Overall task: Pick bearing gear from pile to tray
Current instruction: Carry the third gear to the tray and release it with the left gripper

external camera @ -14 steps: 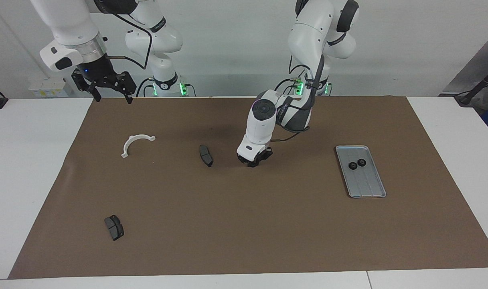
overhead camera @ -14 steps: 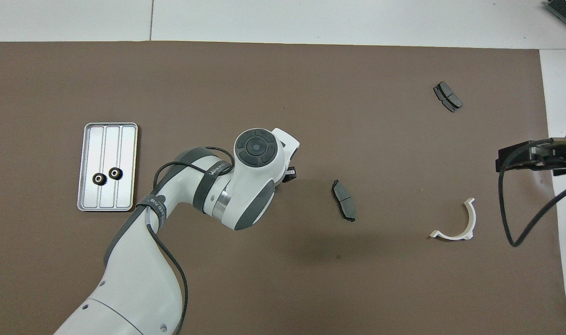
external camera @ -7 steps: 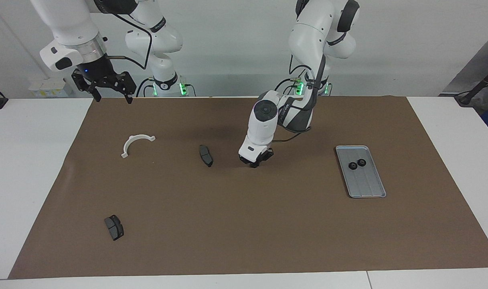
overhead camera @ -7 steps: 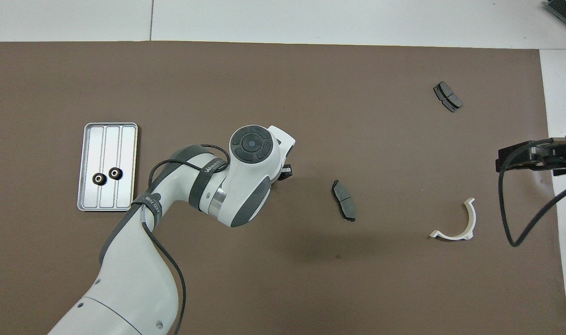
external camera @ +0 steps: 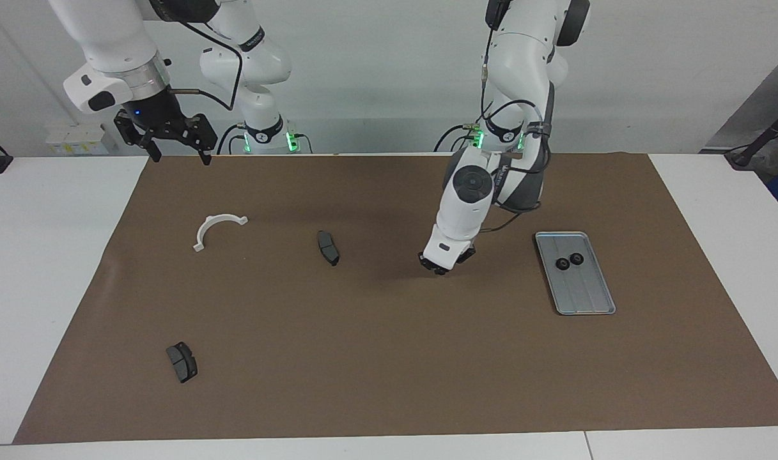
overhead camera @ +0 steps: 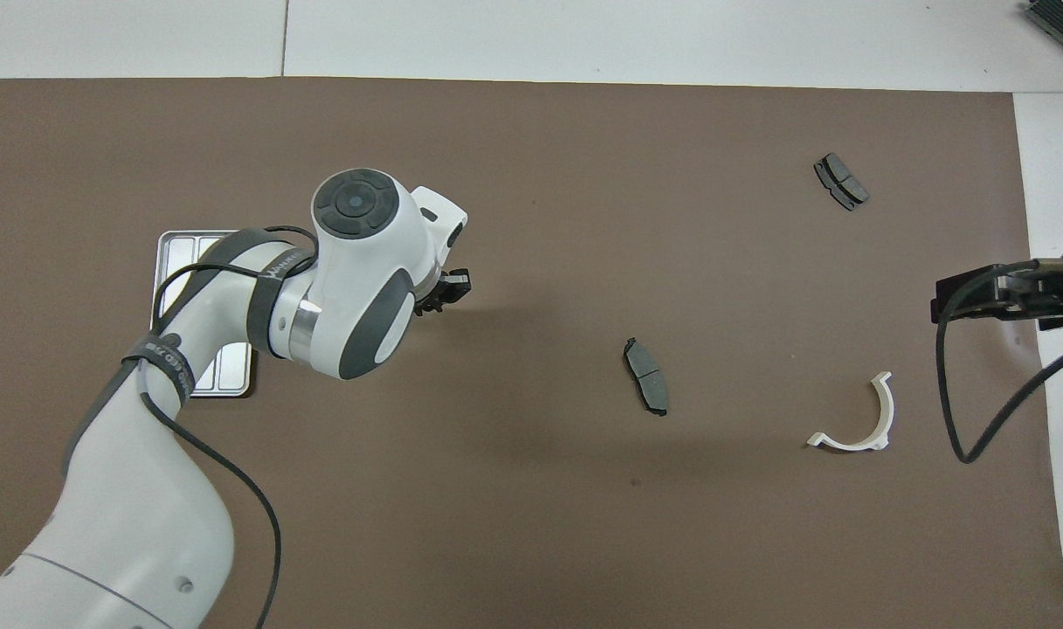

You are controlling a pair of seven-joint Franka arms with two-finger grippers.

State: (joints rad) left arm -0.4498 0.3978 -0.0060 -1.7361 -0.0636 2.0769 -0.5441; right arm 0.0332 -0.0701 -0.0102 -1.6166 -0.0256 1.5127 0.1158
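Note:
My left gripper (external camera: 441, 268) hangs low over the brown mat, between a dark pad and the tray, and looks shut on a small black bearing gear; it also shows in the overhead view (overhead camera: 444, 293). The silver tray (external camera: 583, 300) lies toward the left arm's end and holds two black gears (external camera: 562, 264) (external camera: 576, 259). In the overhead view my left arm covers most of the tray (overhead camera: 177, 253) and hides those gears. No loose gear shows on the mat. My right gripper (external camera: 171, 144) waits open above the mat's corner at the right arm's end (overhead camera: 1003, 297).
One dark grey pad (external camera: 328, 247) (overhead camera: 646, 376) lies mid-mat. A second pad (external camera: 182, 361) (overhead camera: 841, 182) lies farther from the robots, toward the right arm's end. A white half-ring bracket (external camera: 216, 228) (overhead camera: 872, 419) lies near the right gripper.
My left gripper has lifted off the mat near the middle pad and moved toward the tray. The arm now covers part of the tray from above. The right arm has not moved.

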